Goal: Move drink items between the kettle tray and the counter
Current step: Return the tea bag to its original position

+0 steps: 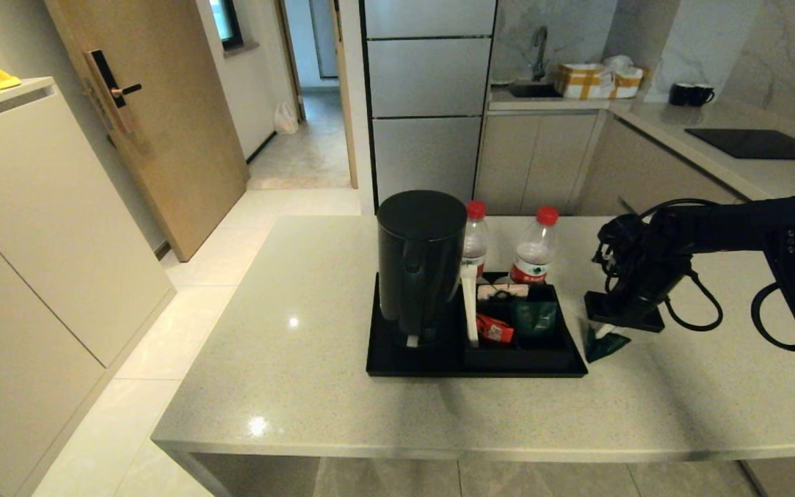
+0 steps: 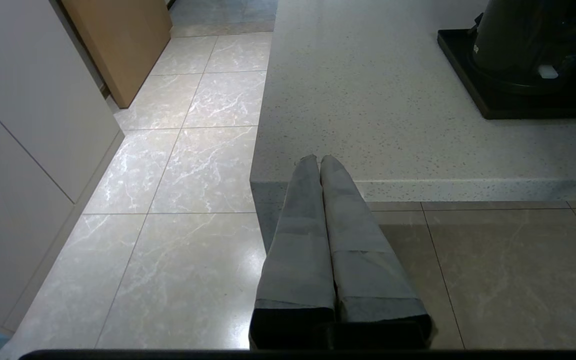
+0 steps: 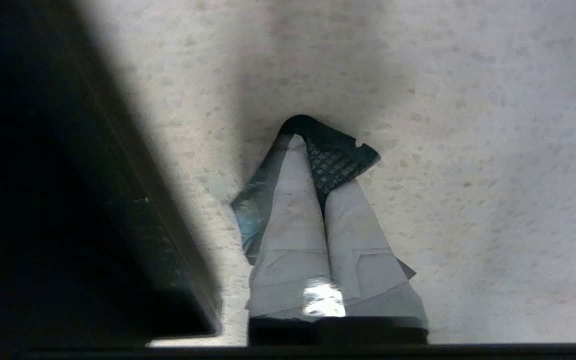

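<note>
On the pale speckled surface (image 1: 287,345) beside my black tray (image 1: 384,362), my right hand (image 1: 608,335) pinches a green packet (image 3: 340,155); left hand (image 2: 320,165) clenched, empty, over floor tiles (image 2: 168,200).

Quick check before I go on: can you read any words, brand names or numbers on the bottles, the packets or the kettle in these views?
None can be read.
Left bottle: red-white label, print too small.
Right bottle: red-white label with green marks, print blurred.
Red packet in the box: no print legible.
Green packet in the right hand: rows of small pale print, too blurred to read.
Kettle: no lettering seen.
</note>
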